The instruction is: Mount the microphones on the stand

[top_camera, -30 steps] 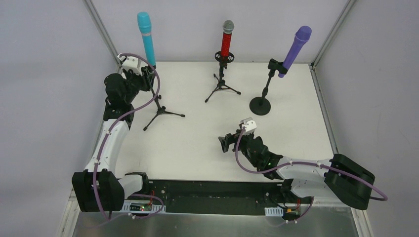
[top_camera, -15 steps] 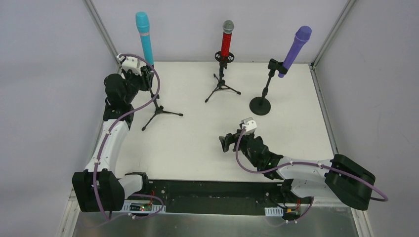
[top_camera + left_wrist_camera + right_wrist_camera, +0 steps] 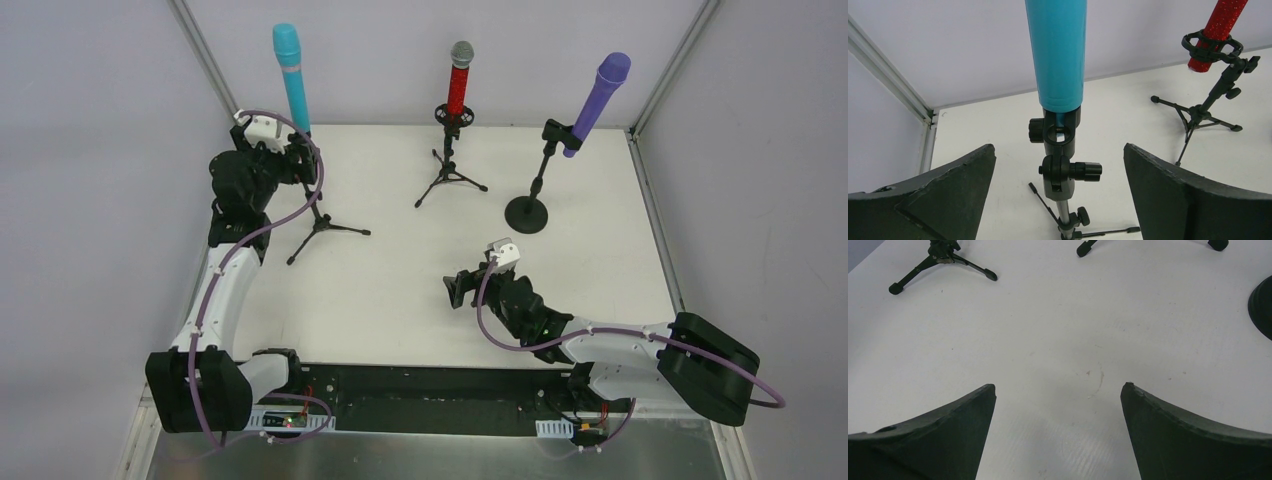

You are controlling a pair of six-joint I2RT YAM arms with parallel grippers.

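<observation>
The cyan microphone (image 3: 291,75) (image 3: 1057,50) stands upright in the clip of the left tripod stand (image 3: 318,215) (image 3: 1060,145). My left gripper (image 3: 300,160) (image 3: 1058,145) is open, with a finger on each side of that clip and touching nothing. In the middle tripod stand (image 3: 450,175) sits the red microphone (image 3: 459,85) (image 3: 1215,32). The purple microphone (image 3: 597,100) leans in the round-base stand (image 3: 527,213). Low over the table's middle, my right gripper (image 3: 455,290) (image 3: 1058,385) is open and holds nothing.
Metal frame posts (image 3: 205,60) (image 3: 670,70) and grey walls close in the white table (image 3: 400,280) at the back and sides. In the right wrist view, tripod feet (image 3: 943,262) lie ahead on the left and the round base's edge (image 3: 1263,300) on the right.
My left gripper's jaws have opened off the cyan microphone's stand. That stand and microphone shifted slightly left before the release. The right arm has not moved.
</observation>
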